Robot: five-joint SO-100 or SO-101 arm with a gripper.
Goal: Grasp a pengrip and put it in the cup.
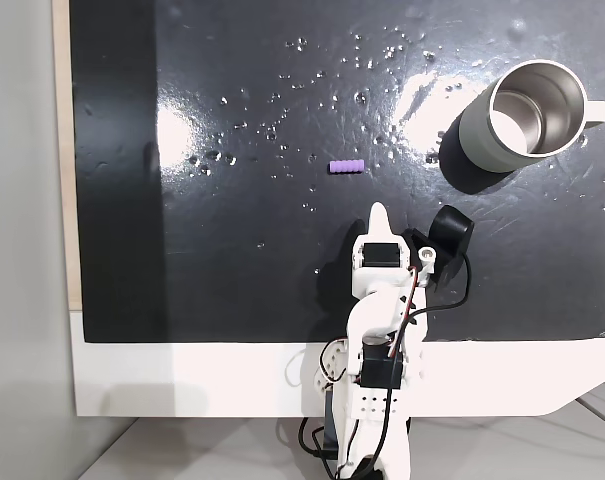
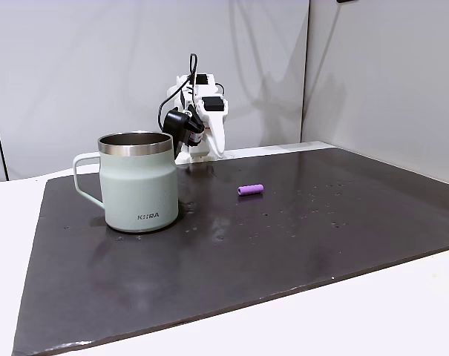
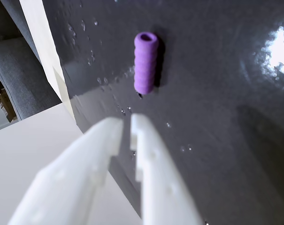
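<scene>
In the wrist view my jaws (image 3: 125, 133) are out of focus, soft white wedges whose rear parts run off the bottom edge, so I cannot tell there how the fingers join my arm. In a fixed view from above, my arm (image 1: 377, 400) is cut by the bottom edge, and the cup (image 1: 527, 115) has its handle nearly at the right edge and its base hidden beneath its own body. In the side-on fixed view my jaws sit to the right of the cup and are too small to read, while the pengrip (image 2: 250, 190) is too small there for its ribs to show.
</scene>
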